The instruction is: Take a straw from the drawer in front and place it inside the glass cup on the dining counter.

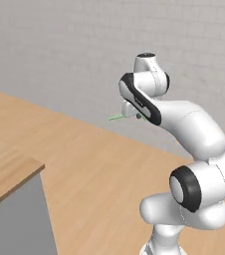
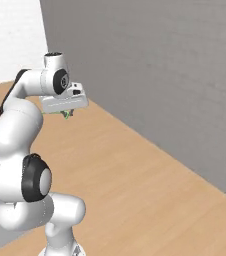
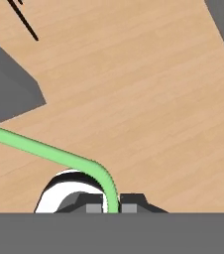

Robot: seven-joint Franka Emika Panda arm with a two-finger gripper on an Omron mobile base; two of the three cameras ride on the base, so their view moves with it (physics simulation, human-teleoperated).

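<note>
Hand view has my gripper (image 3: pixel 111 207) clamped on the green straw (image 3: pixel 44 149), which runs to the frame's left edge. I judge this the carry; next I must find the cup.

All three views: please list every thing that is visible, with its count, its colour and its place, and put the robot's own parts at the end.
straw: one, light green, bent near the tool, clamped between the fingertips; it sticks out to one side of the hand in the left base view.
floor: one, light wood, under and around the robot.
walls: two, one grey and one white, behind the floor.
counter: one corner, wood top over grey side, lower left of the left base view.
arm: one, white with dark joints, raised over the floor.
tool: one, dark fingertips, shut on the straw.
</note>
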